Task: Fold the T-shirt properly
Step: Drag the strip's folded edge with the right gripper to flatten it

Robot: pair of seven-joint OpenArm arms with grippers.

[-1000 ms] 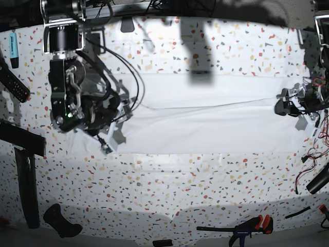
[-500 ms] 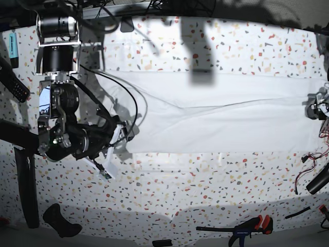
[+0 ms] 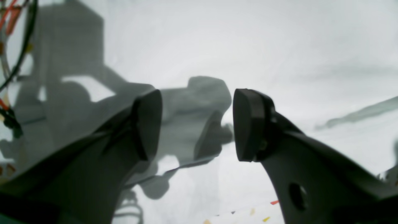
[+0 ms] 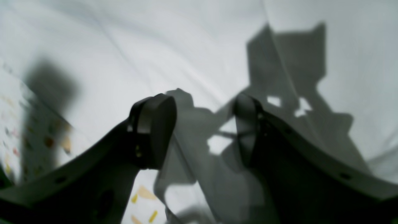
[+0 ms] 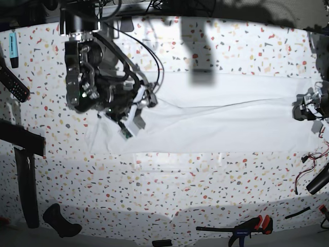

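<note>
The T-shirt [image 5: 221,121] lies as a long white band across the speckled table [image 5: 169,185], with a soft crease along its middle. In the base view my right gripper [image 5: 132,123] hangs over the band's left end. Its wrist view shows the right gripper [image 4: 199,130] open just above the white cloth [image 4: 155,46], nothing between the pads. At the band's right end is my left gripper [image 5: 302,110]. Seen from its own wrist camera, the left gripper [image 3: 197,124] is open too, empty, with cloth [image 3: 279,56] and its shadow under it.
A blue marker [image 5: 13,49] and a black remote [image 5: 13,82] lie at the far left. Black bars [image 5: 25,180] stand along the left edge. A clamp with red grips [image 5: 249,226] lies at the front, and loose cables [image 5: 313,164] hang at the right.
My right arm has swung up and to the right, from the table beside the shirt onto its left end. My left gripper has drawn back toward the right edge. Both stay open.
</note>
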